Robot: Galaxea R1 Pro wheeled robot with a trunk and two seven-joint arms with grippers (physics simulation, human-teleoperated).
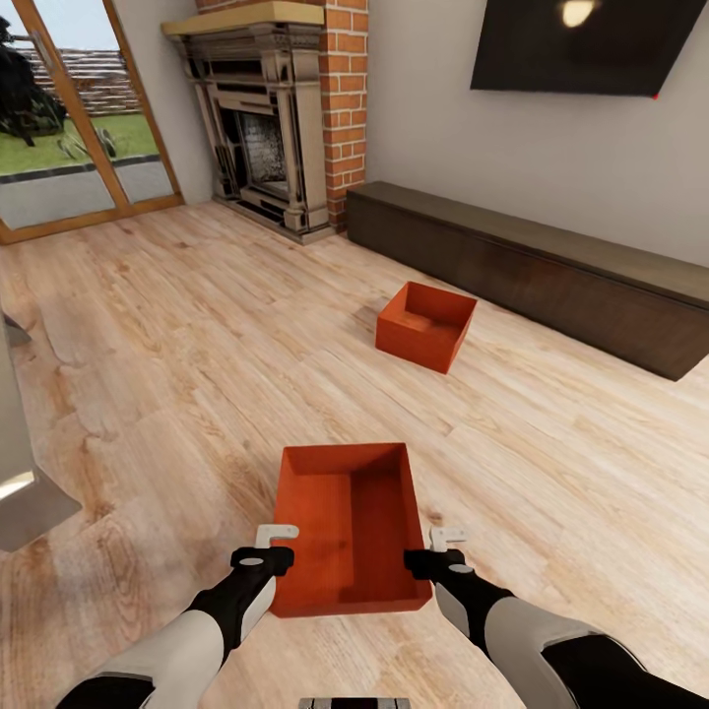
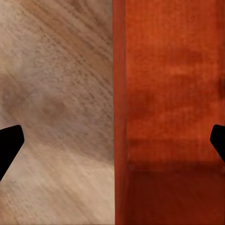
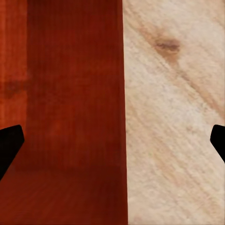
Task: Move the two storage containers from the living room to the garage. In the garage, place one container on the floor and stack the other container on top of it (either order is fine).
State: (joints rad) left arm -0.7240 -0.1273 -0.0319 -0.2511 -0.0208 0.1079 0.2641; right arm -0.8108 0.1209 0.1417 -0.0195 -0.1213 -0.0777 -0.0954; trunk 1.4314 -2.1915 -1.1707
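Here, both end effectors [image 1: 279, 540] [image 1: 445, 540] spread wide, straddling near container [image 1: 350, 527] walls.

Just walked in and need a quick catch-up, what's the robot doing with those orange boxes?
The robot stands in the living room with both arms reaching to the near storage container on the wood floor. The left pincer and right pincer are open, each straddling a side wall, not clamped yet. The second container sits farther off, near the long dark bench, untouched.
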